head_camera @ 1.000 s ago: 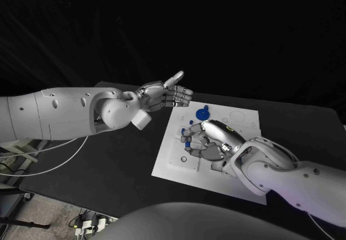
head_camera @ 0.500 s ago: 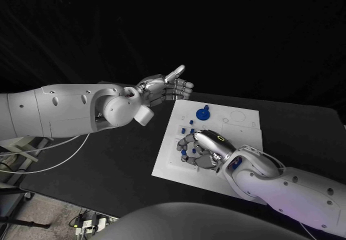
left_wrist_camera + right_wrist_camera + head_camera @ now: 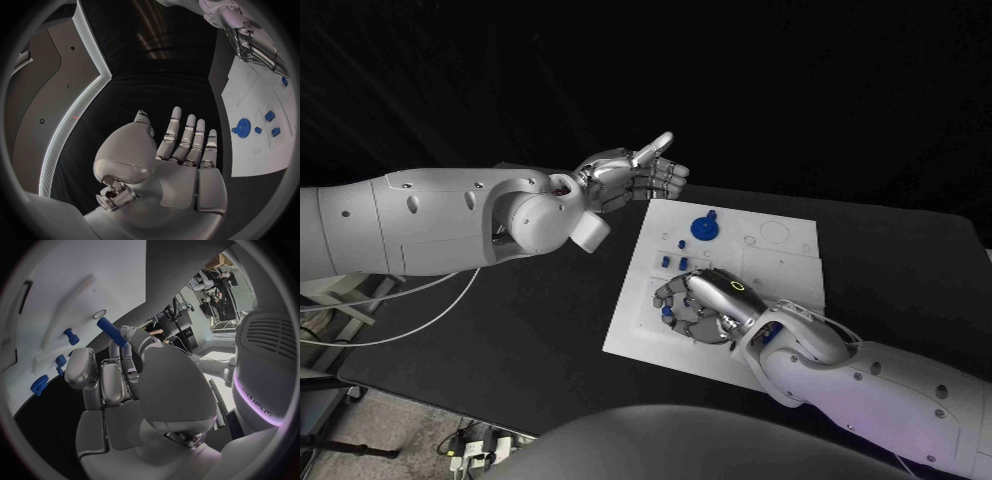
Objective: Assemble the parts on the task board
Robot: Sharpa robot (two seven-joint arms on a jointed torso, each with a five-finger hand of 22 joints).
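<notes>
My right hand [image 3: 708, 306] sits low over the near left part of the board [image 3: 790, 262], fingers curled. In the right wrist view the fingers [image 3: 100, 380] hold a blue peg [image 3: 111, 331], its far end close to a small round hole [image 3: 99, 314] in the board. I cannot tell whether the peg tip touches the board.

My left hand [image 3: 629, 178] is raised off the table beyond the board's far left corner. From the head it looks loosely curled with the thumb sticking up; the left wrist view shows the fingers [image 3: 187, 137] straight and side by side, palm bare. It holds nothing.

The board lies on the black table [image 3: 516, 320]. A blue gear [image 3: 705, 228] with a small knob stands near the far left of the board. Small blue pieces [image 3: 672, 263] sit between the gear and my right hand. In the right wrist view three blue pieces [image 3: 61, 360] show on the board beside my fingers, apart from the peg.
</notes>
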